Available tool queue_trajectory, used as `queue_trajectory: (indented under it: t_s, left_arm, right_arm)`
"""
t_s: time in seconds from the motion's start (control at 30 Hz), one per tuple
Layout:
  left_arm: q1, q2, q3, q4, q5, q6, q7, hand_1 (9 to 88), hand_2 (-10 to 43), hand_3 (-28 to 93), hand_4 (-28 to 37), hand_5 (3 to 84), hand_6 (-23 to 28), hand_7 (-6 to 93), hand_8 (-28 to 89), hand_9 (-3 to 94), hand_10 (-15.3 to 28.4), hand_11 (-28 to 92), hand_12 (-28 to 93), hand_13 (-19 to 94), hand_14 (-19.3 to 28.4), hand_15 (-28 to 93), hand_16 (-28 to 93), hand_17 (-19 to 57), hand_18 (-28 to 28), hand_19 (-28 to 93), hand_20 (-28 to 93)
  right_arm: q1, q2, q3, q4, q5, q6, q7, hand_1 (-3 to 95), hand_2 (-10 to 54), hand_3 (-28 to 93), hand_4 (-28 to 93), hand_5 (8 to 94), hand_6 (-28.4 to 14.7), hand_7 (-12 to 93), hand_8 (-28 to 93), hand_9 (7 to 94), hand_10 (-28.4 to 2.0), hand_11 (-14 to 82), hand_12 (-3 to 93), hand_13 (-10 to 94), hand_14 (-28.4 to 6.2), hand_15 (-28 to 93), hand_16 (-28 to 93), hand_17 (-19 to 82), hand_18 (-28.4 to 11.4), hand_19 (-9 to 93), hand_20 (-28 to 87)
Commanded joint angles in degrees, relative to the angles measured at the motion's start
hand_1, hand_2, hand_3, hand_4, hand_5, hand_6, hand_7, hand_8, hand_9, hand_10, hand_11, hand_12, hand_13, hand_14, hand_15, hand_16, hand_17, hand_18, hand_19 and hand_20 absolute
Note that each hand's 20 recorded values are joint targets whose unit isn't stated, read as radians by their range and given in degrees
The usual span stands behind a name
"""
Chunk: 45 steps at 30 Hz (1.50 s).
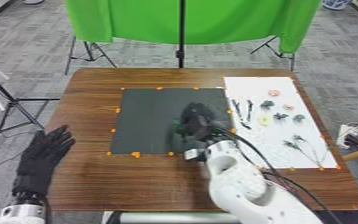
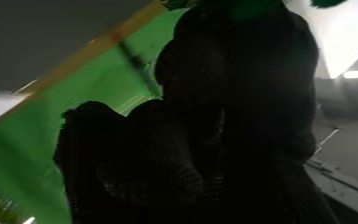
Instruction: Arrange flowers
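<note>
My right hand (image 1: 196, 120) is over the black mat (image 1: 144, 120), with a little green foliage (image 1: 177, 121) at its side. In the right wrist view my right hand (image 2: 238, 75) has curled fingers, and green leaves (image 2: 175, 4) stick out at its fingertips; the glove hides the rest of the piece. On the white sheet (image 1: 255, 135) lie a pink flower (image 1: 274, 93), a pale yellow flower (image 1: 265, 120), a dark bluish flower (image 1: 267, 104), dark twigs (image 1: 249, 109) and long-stemmed sprigs (image 1: 293, 145). My left hand (image 1: 49, 145) is open, fingers spread, left of the mat.
Orange tabs mark the edges of mat and sheet on the brown table (image 1: 91, 100). Dark cables (image 1: 264, 167) run along my right arm. Beyond the far edge stand a green cloth (image 1: 238, 20) and black stands (image 1: 181, 54).
</note>
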Motion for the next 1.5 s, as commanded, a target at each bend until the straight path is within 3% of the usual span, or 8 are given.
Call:
queue_trajectory:
  t_s: [0.03,0.17,0.57,0.87,0.93,0.97,1.3,1.5]
  left_arm:
    - [1.3,-0.35,0.79,0.76,0.33,-1.73,0.6,20.1,20.8,56,-28.3,44.5,7.2,6.0,-5,39.7,14.4,15,9,29,18.7,25,-3,1.7,15.8,22,18]
    - [0.6,-0.44,1.93,1.31,0.4,-1.79,1.06,19.1,20.7,57,-28.3,44.5,7.3,6.0,-5,39.7,14.4,16,9,29,18.6,25,-3,1.6,15.6,22,18]
    - [-4.2,1.84,6.12,3.65,0.77,-4.42,-1.32,18.2,20.4,59,-28.3,44.3,7.3,6.1,-5,39.2,14.1,15,9,28,18.6,26,-3,1.4,15.4,21,18]
    - [-5.4,1.95,6.74,4.12,1.39,-6.62,-2.34,18.3,14.2,61,-28.3,43.3,8.1,5.1,-5,38.2,14.0,15,10,28,18.5,25,-3,0.8,15.2,20,18]
    - [-5.5,2.01,6.69,4.17,1.4,-6.87,-2.41,18.4,13.3,62,-28.3,43.0,8.2,4.9,-5,37.8,14.0,15,10,27,18.4,25,-3,0.8,15.1,20,18]
    - [-5.2,1.77,6.61,4.01,1.47,-6.79,-2.45,18.2,13.0,62,-28.3,43.0,8.2,4.8,-5,37.7,14.0,14,10,27,18.4,25,-3,0.7,15.1,20,18]
    - [-3.6,0.92,5.83,3.26,1.72,-6.84,-2.25,19.0,10.5,63,-28.3,42.5,8.3,4.6,-4,37.1,13.9,14,10,27,18.4,25,-2,0.3,15.1,20,18]
    - [-3.5,1.03,5.67,3.11,1.68,-6.59,-2.35,19.5,10.1,63,-28.3,42.4,8.3,4.6,-4,37.0,13.9,14,10,27,18.4,25,-2,0.1,15.1,20,19]
  right_arm:
    - [8.6,-6.4,-5.4,4.3,2.5,0.0,-0.1,87.5,-9.5,-28,63,83.0,-2.9,36,21,88.9,-11.9,45.2,34.0,94,-1.4,67,27,75,-8.7,93,56]
    - [10.9,-8.0,-8.4,8.5,3.9,1.2,-0.3,87.6,-9.5,-28,62,83.0,-2.9,36,21,88.7,-12.0,45.4,33.8,94,-1.5,67,27,75,-8.7,93,56]
    - [11.9,-10.5,-8.9,16.2,8.4,6.1,3.1,87.5,-9.5,-28,54,82.5,-2.7,35,19,89.0,-12.3,42.7,32.3,94,-1.8,63,28,74,-7.6,93,51]
    - [12.0,-10.6,-9.0,16.6,11.6,4.1,3.3,74.0,-9.5,-26,47,82.3,-3.9,24,13,88.2,-14.0,37.6,24.2,94,-2.9,55,29,72,-6.6,93,39]
    - [11.9,-10.5,-9.2,16.3,11.8,3.9,3.3,46.3,-9.5,50,-9,82.1,-3.8,25,6,88.0,-14.2,36.9,23.9,94,-2.9,54,29,72,-6.6,93,39]
    - [11.7,-10.5,-9.1,16.1,11.7,3.3,3.3,42.5,-9.5,60,-17,82.2,-3.7,25,2,87.9,-14.2,36.7,23.8,94,-2.9,54,29,72,-6.5,93,38]
    - [10.4,-8.4,-8.4,13.8,4.9,-2.2,1.4,26.4,-9.2,65,-13,80.8,-4.5,21,-8,87.0,-14.8,35.8,24.2,94,-4.3,52,32,71,-8.2,93,39]
    - [10.4,-6.3,-9.3,12.8,-2.4,-5.1,1.5,19.8,-0.7,66,-11,79.5,-4.5,17,-8,86.8,-14.9,38.9,25.8,93,-5.0,54,33,70,-9.9,93,44]
